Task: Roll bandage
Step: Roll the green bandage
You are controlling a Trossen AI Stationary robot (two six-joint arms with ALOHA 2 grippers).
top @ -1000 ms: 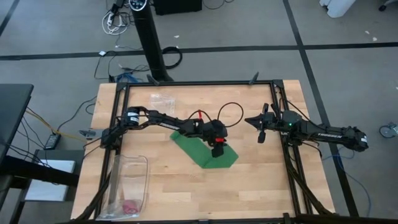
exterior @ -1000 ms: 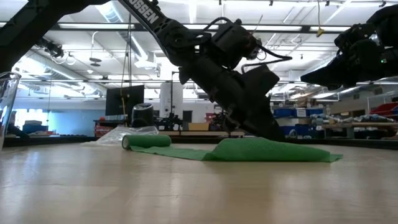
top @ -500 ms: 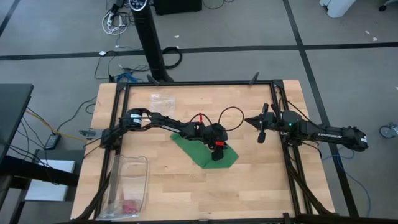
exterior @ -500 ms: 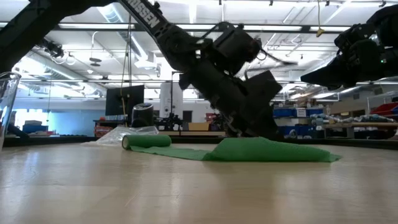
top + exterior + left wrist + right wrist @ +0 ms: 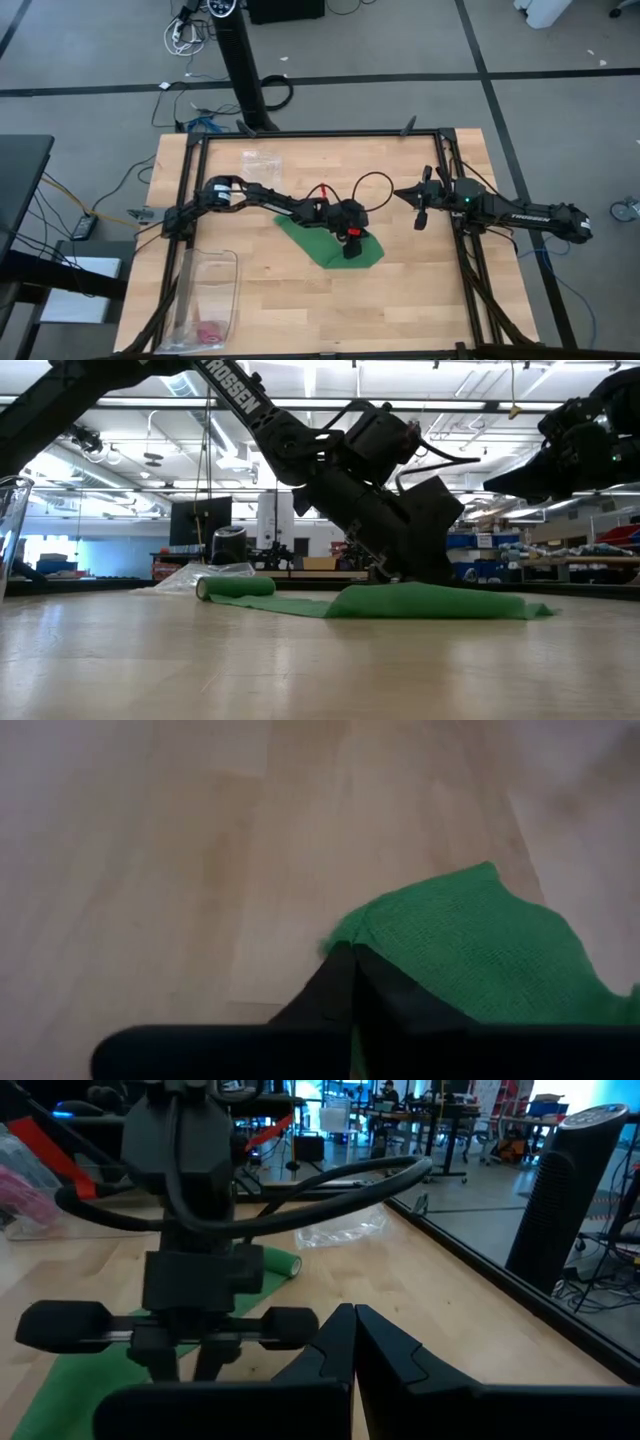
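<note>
Bandage, a long bright green fabric strip (image 5: pixel 322 240), lay mid-table, its loose end pinched by the left gripper (image 5: pixel 349 249). The low and right wrist views showed the rolled end (image 5: pixel 236 587) beside a clear plastic bag (image 5: pixel 196 574). Right gripper (image 5: pixel 421 215) hovered nearby, fingers pressed together.

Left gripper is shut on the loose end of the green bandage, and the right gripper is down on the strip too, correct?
Not quite. The left gripper is shut on the bandage, but the right gripper hangs shut above bare table, clear of the strip; the high view shows it.
</note>
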